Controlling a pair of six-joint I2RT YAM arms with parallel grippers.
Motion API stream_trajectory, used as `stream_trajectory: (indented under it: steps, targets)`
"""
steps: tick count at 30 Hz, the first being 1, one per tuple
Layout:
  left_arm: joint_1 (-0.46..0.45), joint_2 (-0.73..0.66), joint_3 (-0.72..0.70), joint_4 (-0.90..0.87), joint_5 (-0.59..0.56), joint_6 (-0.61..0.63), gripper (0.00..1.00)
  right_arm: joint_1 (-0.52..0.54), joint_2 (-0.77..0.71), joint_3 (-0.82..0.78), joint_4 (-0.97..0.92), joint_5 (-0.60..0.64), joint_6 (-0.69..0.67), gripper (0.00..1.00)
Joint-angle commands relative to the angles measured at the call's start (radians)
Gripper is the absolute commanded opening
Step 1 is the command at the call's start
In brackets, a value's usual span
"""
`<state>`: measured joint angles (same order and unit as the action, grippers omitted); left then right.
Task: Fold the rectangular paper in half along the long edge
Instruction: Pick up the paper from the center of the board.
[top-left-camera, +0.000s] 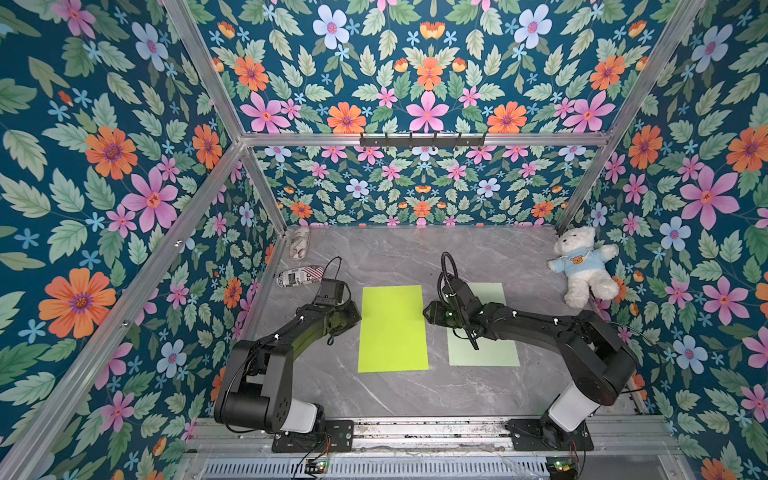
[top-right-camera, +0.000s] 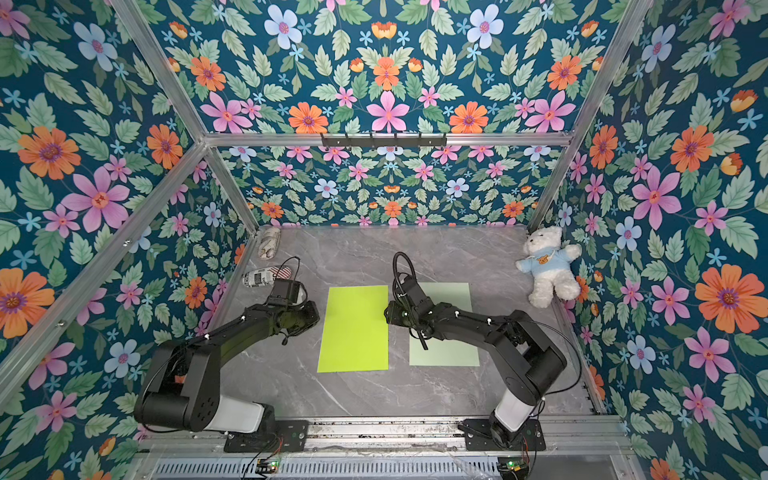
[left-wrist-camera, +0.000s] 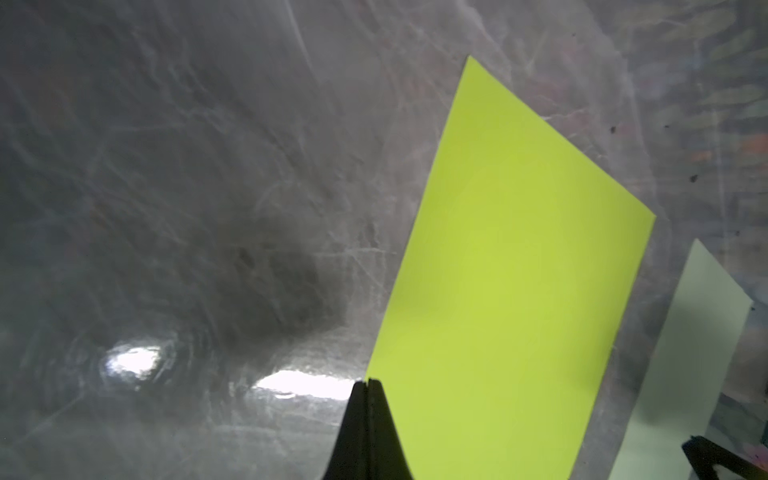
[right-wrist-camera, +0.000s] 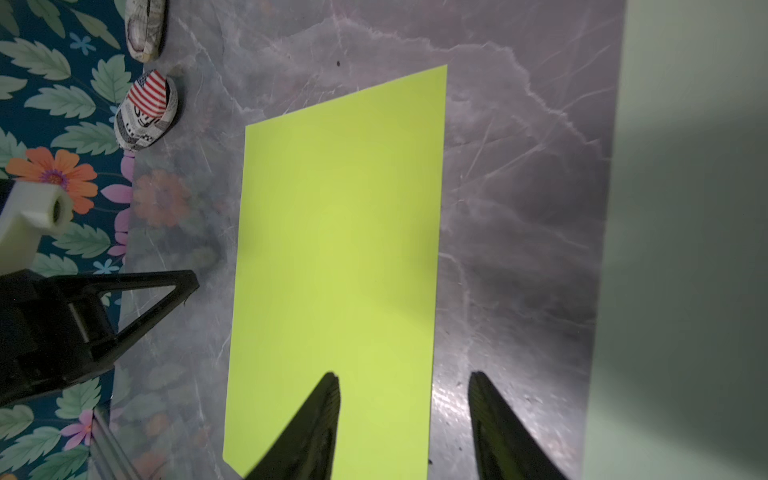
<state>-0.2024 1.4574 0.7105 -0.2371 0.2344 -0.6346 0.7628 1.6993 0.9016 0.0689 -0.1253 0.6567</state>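
A bright lime-green rectangular paper lies flat on the grey marble table, its long edges running front to back. My left gripper sits at the paper's left long edge. In the left wrist view it is shut, its tips at the edge of the paper with nothing seen between them. My right gripper is at the paper's right long edge. In the right wrist view it is open and straddles that edge: one finger over the paper, the other over bare table.
A pale green sheet lies flat under my right arm, just right of the lime paper. A white teddy bear leans in the back right corner. Two small patterned shoes lie by the left wall.
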Motion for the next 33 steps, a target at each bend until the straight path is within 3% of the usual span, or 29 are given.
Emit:
stream_trajectory:
  steps: [1, 16, 33]
  targets:
    - [0.003, 0.02, -0.001, -0.003, 0.013, 0.02, 0.0, 0.004, 0.025, 0.006, 0.033, -0.066, 0.014, 0.53]
    - [0.003, 0.049, -0.025, 0.02, 0.043, 0.006, 0.0, 0.005, 0.088, 0.045, -0.063, -0.048, -0.015, 0.56]
    - [0.002, 0.079, -0.047, 0.033, 0.01, 0.019, 0.0, -0.004, 0.141, 0.038, -0.001, -0.11, -0.01, 0.58]
